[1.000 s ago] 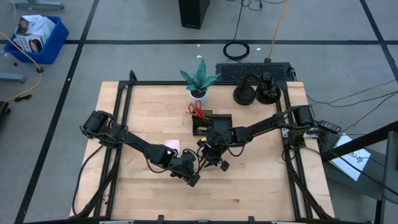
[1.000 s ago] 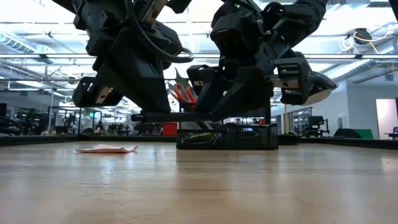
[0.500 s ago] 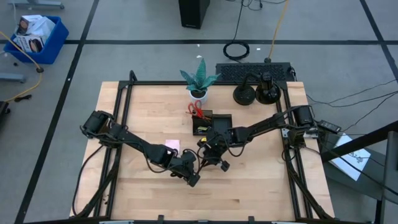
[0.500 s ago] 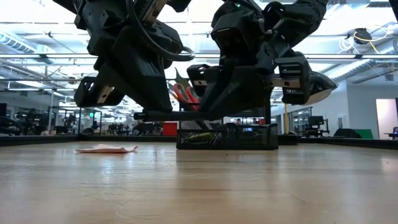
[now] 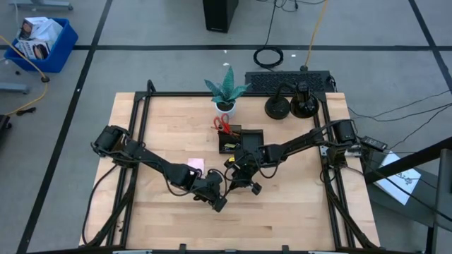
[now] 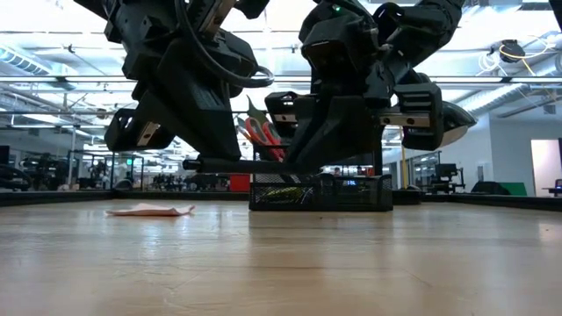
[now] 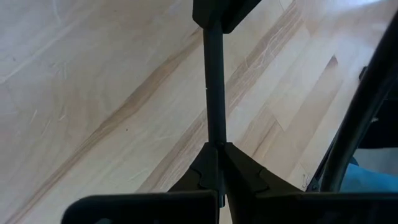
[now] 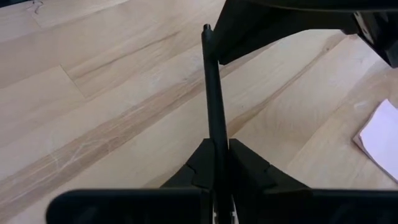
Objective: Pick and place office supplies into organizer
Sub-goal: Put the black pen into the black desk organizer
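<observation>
A black pen (image 6: 237,163) hangs level above the table, held between both grippers. My left gripper (image 5: 219,192) is shut on it and comes from the table's left. My right gripper (image 5: 236,180) is shut on it and comes from the right. The pen also shows in the left wrist view (image 7: 214,81) and the right wrist view (image 8: 212,87). The black organizer (image 5: 240,141) stands behind them on the table, with red-handled scissors (image 5: 222,125) sticking up at its far left corner. A pink sticky-note pad (image 5: 195,164) lies flat beside the left arm. My left gripper pinches the pen near its left end (image 7: 215,142) between its two fingers. The pen runs on ahead of the fingertips toward the other gripper and is level, clear of the table. My right gripper pinches the pen's other part (image 8: 217,144) between its two fingers, slanting down from the right. The pen runs ahead of its fingertips to the left gripper, and its tip (image 8: 206,28) shows just past that gripper's fingers.
A potted plant (image 5: 226,90), a black keyboard (image 5: 286,81) and two round black bases (image 5: 291,107) stand at the far edge. Bare wood (image 5: 296,204) lies toward the near edge. The two arms are close together at the table's middle.
</observation>
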Controlling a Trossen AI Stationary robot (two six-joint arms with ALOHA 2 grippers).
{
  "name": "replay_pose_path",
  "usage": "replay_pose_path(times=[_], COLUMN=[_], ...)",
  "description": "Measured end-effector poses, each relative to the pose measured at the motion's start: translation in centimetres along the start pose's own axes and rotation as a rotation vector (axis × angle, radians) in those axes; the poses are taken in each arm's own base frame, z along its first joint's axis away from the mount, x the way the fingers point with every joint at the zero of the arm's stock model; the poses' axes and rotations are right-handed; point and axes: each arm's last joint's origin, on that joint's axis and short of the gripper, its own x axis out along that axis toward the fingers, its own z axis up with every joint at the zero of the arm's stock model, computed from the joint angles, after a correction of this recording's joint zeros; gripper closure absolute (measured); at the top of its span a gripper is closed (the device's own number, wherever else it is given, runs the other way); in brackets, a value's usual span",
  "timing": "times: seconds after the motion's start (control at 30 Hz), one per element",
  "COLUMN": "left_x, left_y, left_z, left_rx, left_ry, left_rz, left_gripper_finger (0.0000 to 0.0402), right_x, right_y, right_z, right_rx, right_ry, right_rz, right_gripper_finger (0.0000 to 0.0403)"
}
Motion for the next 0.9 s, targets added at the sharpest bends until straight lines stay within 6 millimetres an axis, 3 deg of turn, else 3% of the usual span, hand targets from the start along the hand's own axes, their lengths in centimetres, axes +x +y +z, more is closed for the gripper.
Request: replay_pose_path(times=[0.13,0.4,0.67,0.9], left_x=[0.0,0.0,-3.2,-5.3], left_y=[0.0,-0.2,-1.6,-1.4], left_z=[0.1,0.4,1.3,1.2], left_rx=[-0.008,-0.020,-0.003,0.025], left_ry=[-0.024,-0.079,-0.277,-0.324], left_rz=[0.003,-0.011,-0.057,-0.005], left_gripper_finger=[0.0369,0.0256,0.0162,0.0136], right_x=[0.0,-0.1,-0.6,-0.9], right_y=[0.1,0.3,0.5,0.7], right_z=[-0.2,-0.8,-0.7,0.0], right_rx=[0.010,0.071,0.128,0.144], right_ry=[0.026,0.088,0.110,0.023], right_rz=[0.005,0.009,0.031,0.122], right_gripper_finger=[0.0385,0.0393,0.0399,0.0396])
